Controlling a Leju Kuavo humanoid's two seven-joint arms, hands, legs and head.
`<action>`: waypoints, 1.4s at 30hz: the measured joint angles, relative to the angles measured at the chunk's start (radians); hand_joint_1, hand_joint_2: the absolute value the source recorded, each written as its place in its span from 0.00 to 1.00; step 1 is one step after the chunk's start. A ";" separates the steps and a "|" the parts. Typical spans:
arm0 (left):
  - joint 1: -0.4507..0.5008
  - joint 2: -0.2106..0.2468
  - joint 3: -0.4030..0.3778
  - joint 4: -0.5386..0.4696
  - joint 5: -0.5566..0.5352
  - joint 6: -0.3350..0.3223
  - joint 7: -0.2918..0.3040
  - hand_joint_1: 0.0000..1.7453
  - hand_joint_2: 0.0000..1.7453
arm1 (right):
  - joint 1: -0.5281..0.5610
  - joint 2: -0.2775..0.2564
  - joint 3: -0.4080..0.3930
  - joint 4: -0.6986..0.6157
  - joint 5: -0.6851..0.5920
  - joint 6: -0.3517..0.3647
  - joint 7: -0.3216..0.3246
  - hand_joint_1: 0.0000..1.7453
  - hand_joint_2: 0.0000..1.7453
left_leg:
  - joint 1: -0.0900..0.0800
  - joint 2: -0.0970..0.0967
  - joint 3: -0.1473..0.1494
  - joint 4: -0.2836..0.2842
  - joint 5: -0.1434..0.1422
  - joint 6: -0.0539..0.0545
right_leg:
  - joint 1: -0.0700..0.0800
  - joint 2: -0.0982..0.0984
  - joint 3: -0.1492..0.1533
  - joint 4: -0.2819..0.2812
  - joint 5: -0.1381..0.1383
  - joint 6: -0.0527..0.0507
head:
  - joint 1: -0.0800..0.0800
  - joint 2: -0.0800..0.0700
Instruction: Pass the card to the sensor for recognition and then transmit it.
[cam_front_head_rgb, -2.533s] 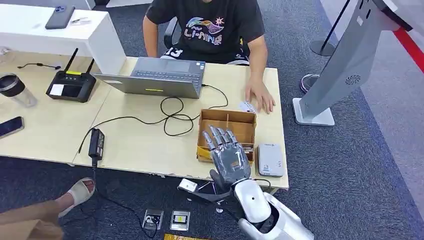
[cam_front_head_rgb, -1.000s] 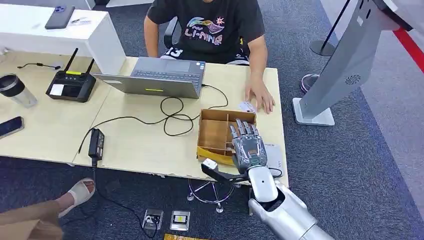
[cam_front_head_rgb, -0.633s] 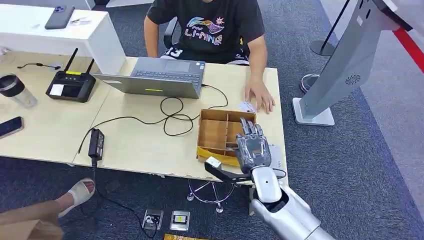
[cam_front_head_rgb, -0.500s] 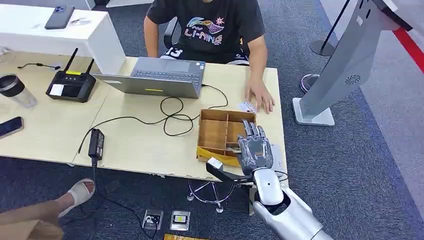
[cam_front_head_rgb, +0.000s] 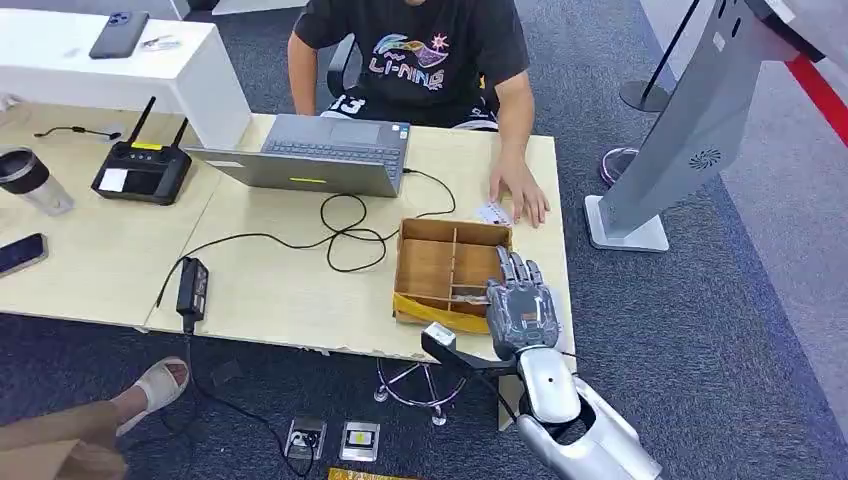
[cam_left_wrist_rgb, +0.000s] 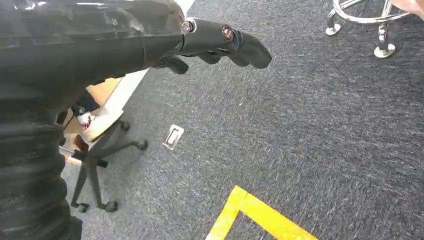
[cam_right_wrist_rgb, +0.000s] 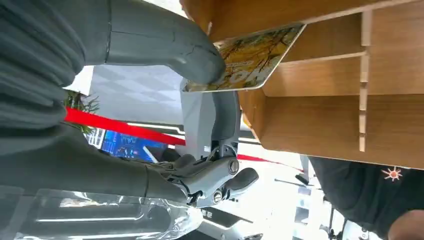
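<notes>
Over the right end of the wooden box (cam_front_head_rgb: 447, 266), on the desk (cam_front_head_rgb: 280, 285), the right hand (cam_front_head_rgb: 522, 312) is held palm down with its fingers stretched forward side by side. From the right wrist camera, the card (cam_right_wrist_rgb: 248, 58), printed with a yellow pattern, is seen pressed under the thumb (cam_right_wrist_rgb: 165, 44) beside the box's partitions; whether the other fingers touch it cannot be told. Beside the far corner of the box, a second card (cam_front_head_rgb: 493, 212) is covered by a person's hand (cam_front_head_rgb: 520, 190). Above grey carpet, the left hand (cam_left_wrist_rgb: 150, 45) is seen with its fingers stretched out and nothing held.
</notes>
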 joint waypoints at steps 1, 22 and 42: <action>0.000 0.000 0.000 0.000 -0.001 0.000 0.000 0.00 1.00 | 0.004 -0.003 -0.002 -0.007 0.000 0.001 0.000 0.96 1.00 | 0.000 0.000 0.000 0.000 0.000 0.000 | 0.000 0.000 0.000 0.000 0.000 0.000 | 0.000 0.000; 0.000 -0.006 0.003 -0.009 -0.006 0.000 0.022 0.00 1.00 | 0.028 -0.031 -0.010 -0.073 0.000 0.007 -0.008 1.00 1.00 | 0.000 0.000 0.000 0.000 0.000 0.000 | 0.000 0.000 0.000 0.000 0.000 0.000 | 0.000 0.000; 0.000 -0.010 0.003 -0.013 -0.008 0.000 0.000 0.00 1.00 | -0.018 -0.024 -0.004 -0.254 0.037 -0.069 -0.021 1.00 1.00 | 0.000 0.000 0.000 0.000 0.000 0.000 | 0.000 0.000 0.000 0.000 0.000 0.000 | 0.000 0.000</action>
